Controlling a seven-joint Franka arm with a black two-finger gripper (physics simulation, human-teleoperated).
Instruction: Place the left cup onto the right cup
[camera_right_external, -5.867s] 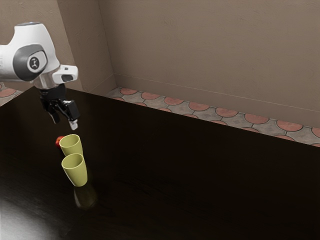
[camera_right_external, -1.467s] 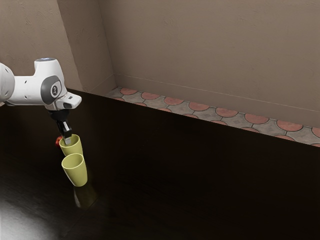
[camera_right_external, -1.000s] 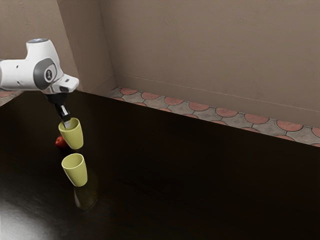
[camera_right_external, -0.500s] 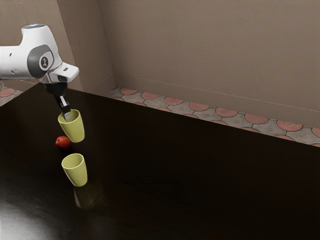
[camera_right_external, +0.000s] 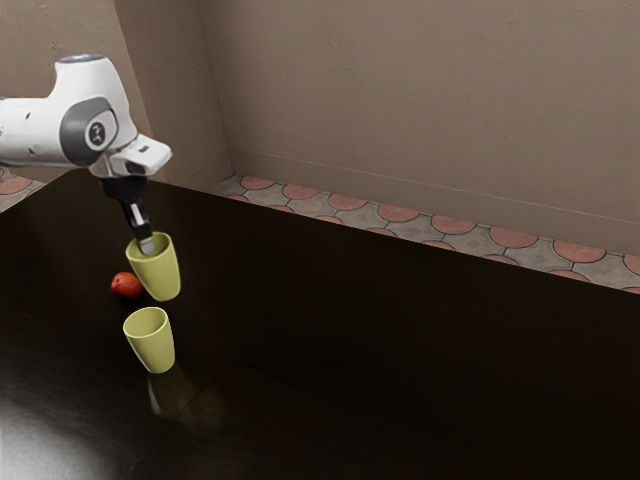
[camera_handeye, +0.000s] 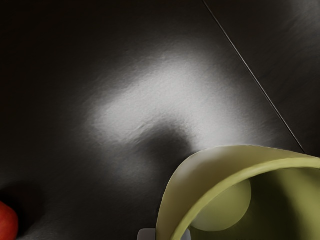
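Two yellow-green cups are in the exterior view. One cup (camera_right_external: 155, 267) hangs tilted in the air, with my gripper (camera_right_external: 145, 243) shut on its rim. The other cup (camera_right_external: 150, 339) stands upright on the dark table (camera_right_external: 400, 340), below the held one and slightly toward the exterior view's left. In the wrist view the held cup (camera_handeye: 235, 195) shows large and close under my hand, its inside and bottom visible.
A small red ball (camera_right_external: 126, 285) lies on the table just behind the held cup toward the exterior view's left; it also shows as a red ball (camera_handeye: 6, 220) in the wrist view. Tiled floor (camera_right_external: 450, 225) and beige walls lie beyond the table's far edge.
My gripper came down onto the farther cup, shut on its rim and lifted it. Over the last half second it moved toward the exterior view's right and slightly down, closer to the standing cup.
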